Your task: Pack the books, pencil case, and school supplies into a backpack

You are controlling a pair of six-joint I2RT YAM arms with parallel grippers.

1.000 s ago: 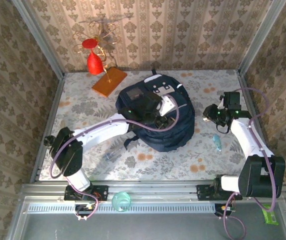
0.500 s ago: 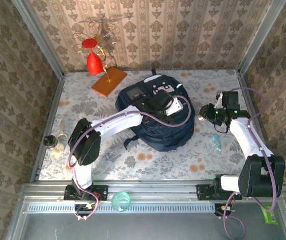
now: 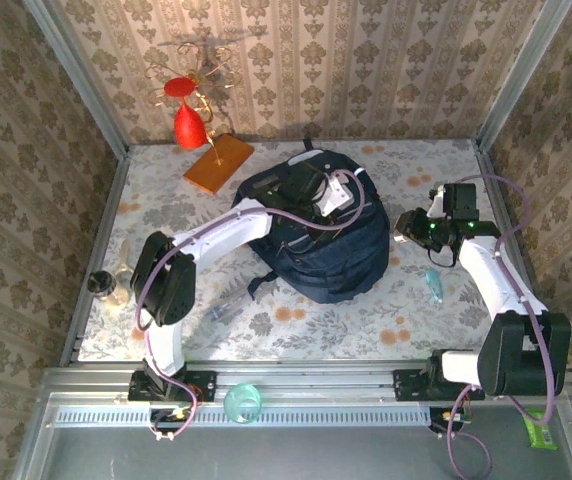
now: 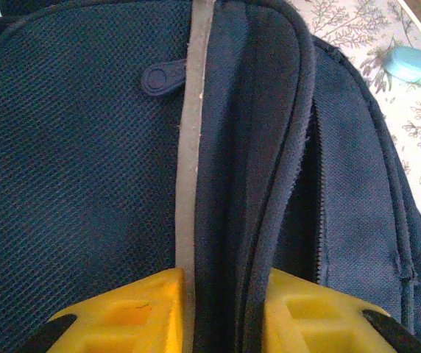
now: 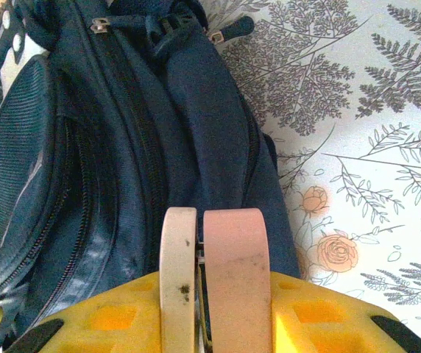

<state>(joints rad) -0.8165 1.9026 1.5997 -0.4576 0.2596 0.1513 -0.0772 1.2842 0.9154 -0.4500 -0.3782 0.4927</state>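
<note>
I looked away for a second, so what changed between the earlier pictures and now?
The left pincer, pinching a fold of the backpack, slid toward its far end, the elbow swinging inward. The right pincer stayed beside the backpack, holding the pencil case; the backpack itself barely shifted.

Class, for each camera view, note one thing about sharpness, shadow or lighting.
Top external: even light; the ornament throws a faint shadow on the wallpaper. Left wrist: backpack mesh sharp, yellow fingers slightly soft. Right wrist: table print crisp.
</note>
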